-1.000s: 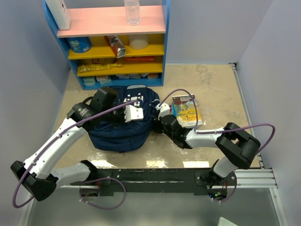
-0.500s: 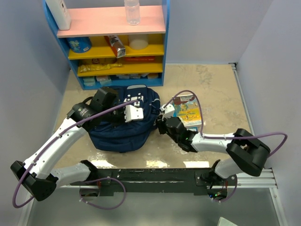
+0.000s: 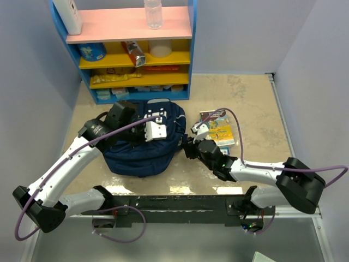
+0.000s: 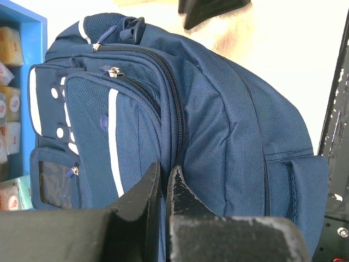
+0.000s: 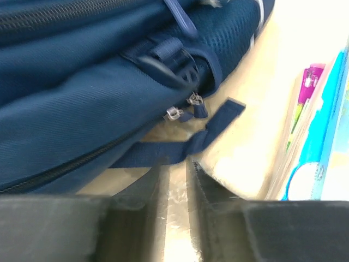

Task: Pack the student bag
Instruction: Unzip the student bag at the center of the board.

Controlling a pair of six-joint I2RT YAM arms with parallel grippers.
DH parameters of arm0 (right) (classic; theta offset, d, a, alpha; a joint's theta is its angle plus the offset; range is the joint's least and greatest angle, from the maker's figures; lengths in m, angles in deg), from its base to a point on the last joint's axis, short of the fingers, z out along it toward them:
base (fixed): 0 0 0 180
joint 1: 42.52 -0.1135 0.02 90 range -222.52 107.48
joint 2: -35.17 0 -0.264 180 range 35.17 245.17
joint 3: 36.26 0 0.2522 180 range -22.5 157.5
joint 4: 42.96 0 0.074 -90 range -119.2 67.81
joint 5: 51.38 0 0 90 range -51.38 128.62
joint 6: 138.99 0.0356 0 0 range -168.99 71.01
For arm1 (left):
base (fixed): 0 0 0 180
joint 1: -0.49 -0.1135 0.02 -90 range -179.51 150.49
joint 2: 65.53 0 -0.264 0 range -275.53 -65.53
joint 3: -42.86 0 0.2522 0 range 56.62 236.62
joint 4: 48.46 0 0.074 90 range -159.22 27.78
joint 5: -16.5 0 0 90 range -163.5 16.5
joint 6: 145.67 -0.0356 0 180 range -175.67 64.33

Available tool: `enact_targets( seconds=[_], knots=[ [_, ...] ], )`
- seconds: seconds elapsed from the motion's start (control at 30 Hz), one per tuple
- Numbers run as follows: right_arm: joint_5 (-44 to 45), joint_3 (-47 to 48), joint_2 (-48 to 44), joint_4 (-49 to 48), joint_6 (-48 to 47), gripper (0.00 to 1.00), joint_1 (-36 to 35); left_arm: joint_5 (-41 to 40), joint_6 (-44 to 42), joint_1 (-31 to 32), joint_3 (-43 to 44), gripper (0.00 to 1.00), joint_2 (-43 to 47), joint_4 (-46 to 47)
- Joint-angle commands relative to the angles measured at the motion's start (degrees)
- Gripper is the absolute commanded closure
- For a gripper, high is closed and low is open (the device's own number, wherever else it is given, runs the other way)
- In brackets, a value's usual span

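The student bag (image 3: 139,147), navy with pale stripes, lies on the table left of centre. My left gripper (image 3: 157,128) rests on top of it. In the left wrist view that gripper (image 4: 163,168) is shut, pinching the bag's fabric (image 4: 218,125) beside a long zip. My right gripper (image 3: 189,146) is low at the bag's right side. In the right wrist view its jaws (image 5: 175,164) stand a narrow gap apart with bare table between them. A blue strap (image 5: 218,120) crosses just beyond the tips, and two zip pulls (image 5: 185,112) hang above it.
A stack of picture books (image 3: 219,128) lies flat just right of the right gripper, and its edges (image 5: 322,136) show in the right wrist view. A blue shelf unit (image 3: 131,54) with snacks and a bottle stands behind the bag. Walls close in on both sides.
The right arm's elbow has swung out to the right and its gripper has slid slightly nearer along the bag's side, off the books. The left arm has stayed still.
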Motion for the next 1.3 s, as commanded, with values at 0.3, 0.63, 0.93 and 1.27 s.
enact_targets(
  seconds=[0.3,0.63,0.93,1.27],
  knots=[
    [5.67,3.81,11.64,-10.61,-2.80,0.51,-0.23,1.45,0.27,0.11,8.05,1.00,0.51,1.02],
    [5.68,5.41,13.32,-14.48,-1.84,0.62,-0.84,1.27,0.36,0.11,7.97,1.00,0.16,0.93],
    [6.03,5.05,15.69,-17.20,-0.17,0.89,-0.84,1.10,0.45,0.11,8.23,1.00,0.24,0.76],
    [7.35,2.42,9.37,-12.38,-0.17,1.00,-0.85,0.92,0.10,0.11,7.70,1.00,0.33,0.40]
  ],
)
